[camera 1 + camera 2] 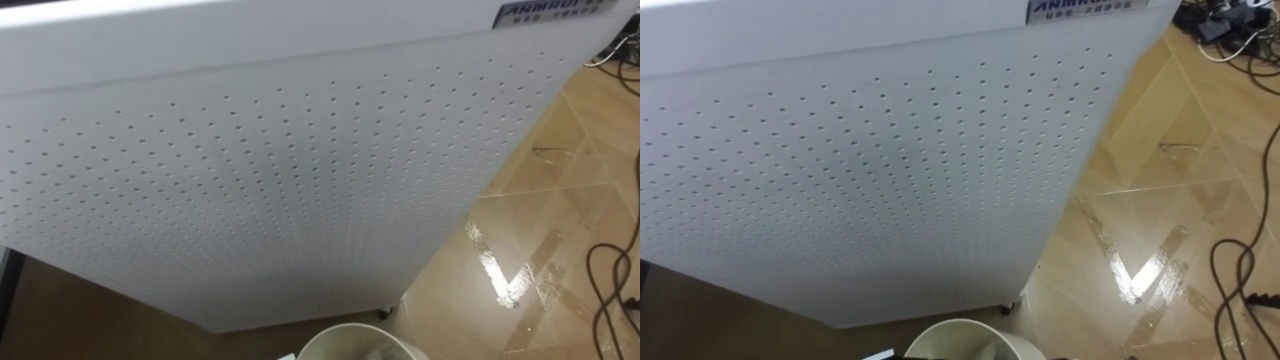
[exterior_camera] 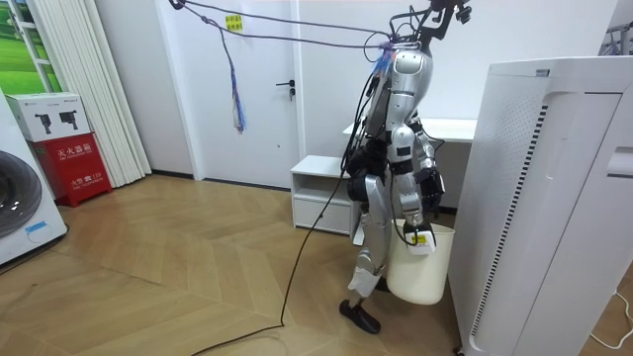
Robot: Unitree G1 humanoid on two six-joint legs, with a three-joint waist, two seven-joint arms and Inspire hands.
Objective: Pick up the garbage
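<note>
We judge the step in hand to be dropping the garbage into the bin [image 2: 420,277]. The right robot hand [image 2: 412,216] hangs over the bin rim. The small white-and-yellow piece [image 2: 421,240] at its end is part of the hand itself. The robot hand is nearly closed, most likely on the garbage. Keep the garbage inside the rim before release. The perforated cabinet [image 1: 260,190] stands close at 12 o'clock and limits forward reach. Loose cables [image 1: 610,290] lie on the floor at 3 o'clock.
</note>
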